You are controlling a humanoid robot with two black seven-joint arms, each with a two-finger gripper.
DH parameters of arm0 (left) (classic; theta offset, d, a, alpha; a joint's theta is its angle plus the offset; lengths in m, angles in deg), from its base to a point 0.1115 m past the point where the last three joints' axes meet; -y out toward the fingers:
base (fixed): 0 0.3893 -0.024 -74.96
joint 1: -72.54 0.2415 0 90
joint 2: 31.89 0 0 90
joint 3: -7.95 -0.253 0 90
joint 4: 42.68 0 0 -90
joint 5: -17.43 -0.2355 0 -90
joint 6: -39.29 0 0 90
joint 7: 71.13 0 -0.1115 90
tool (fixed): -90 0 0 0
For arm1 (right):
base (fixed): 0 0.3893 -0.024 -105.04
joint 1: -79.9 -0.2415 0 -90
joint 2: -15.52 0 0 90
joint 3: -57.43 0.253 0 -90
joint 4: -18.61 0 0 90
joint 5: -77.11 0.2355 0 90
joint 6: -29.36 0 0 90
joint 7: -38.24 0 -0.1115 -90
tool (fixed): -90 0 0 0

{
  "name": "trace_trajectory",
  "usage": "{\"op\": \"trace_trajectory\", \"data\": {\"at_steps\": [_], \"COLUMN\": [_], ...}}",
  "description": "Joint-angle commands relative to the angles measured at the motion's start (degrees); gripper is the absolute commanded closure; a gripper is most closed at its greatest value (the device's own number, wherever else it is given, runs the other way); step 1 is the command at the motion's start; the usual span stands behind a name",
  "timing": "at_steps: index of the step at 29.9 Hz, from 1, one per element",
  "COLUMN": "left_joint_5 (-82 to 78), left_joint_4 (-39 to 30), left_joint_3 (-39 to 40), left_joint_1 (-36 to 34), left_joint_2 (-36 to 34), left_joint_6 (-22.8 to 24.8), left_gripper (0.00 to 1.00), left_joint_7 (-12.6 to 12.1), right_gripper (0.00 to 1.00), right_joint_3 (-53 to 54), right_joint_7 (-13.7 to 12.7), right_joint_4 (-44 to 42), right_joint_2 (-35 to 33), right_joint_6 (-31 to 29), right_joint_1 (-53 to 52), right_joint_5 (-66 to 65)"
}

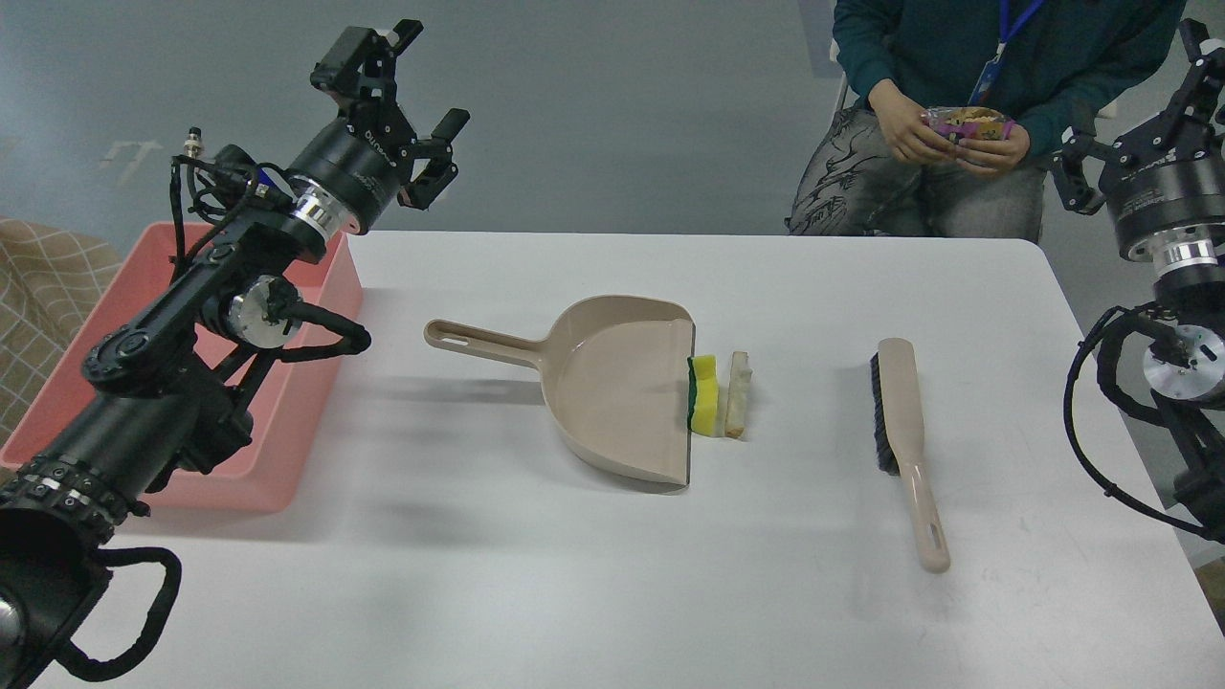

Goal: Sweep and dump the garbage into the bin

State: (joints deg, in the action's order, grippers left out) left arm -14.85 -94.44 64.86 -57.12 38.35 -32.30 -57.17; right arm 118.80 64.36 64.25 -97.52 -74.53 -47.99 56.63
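lab | white table point(574, 593) | grey floor point(622, 96) | seated lanyard-wearing person point(957, 57)

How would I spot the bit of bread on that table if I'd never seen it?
Start at the beige dustpan in the middle of the white table. Just off its open right edge two small scraps lie side by side. The bread piece is the outer one, pale with a brown crust, beside the yellow sponge.

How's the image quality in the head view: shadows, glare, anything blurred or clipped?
Head view: even overhead light, with soft shadows on the white table under the left arm and beside the beige plastic dustpan; no harsh glare; the yellow sponge, bread slice piece and black-bristled brush are sharp; the right gripper is cut by the frame edge.
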Motion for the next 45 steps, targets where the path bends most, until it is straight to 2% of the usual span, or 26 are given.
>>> {"op": "trace_trajectory", "data": {"at_steps": [1, 25, 34, 45], "left_joint_5": [0.1, 2.1, 4.9, 4.2], "left_joint_4": [0.0, 0.3, 3.1, 1.3], "left_joint_3": [0.0, 1.2, 0.1, -1.5], "left_joint_1": [0.1, 0.2, 0.6, 2.3], "left_joint_2": [0.2, -0.5, 0.6, -0.2], "left_joint_6": [0.0, 1.0, -0.2, 2.2], "left_gripper": [0.02, 0.02, 0.02, 0.02], "left_joint_7": [0.0, -0.1, -0.3, -0.1], "right_gripper": [0.00, 0.00, 0.00, 0.00], "right_joint_3": [0.1, 0.1, 0.1, -0.6], "right_joint_7": [0.0, -0.1, -0.1, -0.4], "right_joint_4": [0.0, -0.6, -1.1, -0.2], "right_joint_2": [0.2, -0.5, -1.7, -1.0], "right_joint_6": [0.0, 0.6, 0.5, 0.1], "right_joint_1": [0.4, 0.5, 1.5, 2.6], "right_joint_5": [0.0, 0.1, 0.0, -0.1]}}
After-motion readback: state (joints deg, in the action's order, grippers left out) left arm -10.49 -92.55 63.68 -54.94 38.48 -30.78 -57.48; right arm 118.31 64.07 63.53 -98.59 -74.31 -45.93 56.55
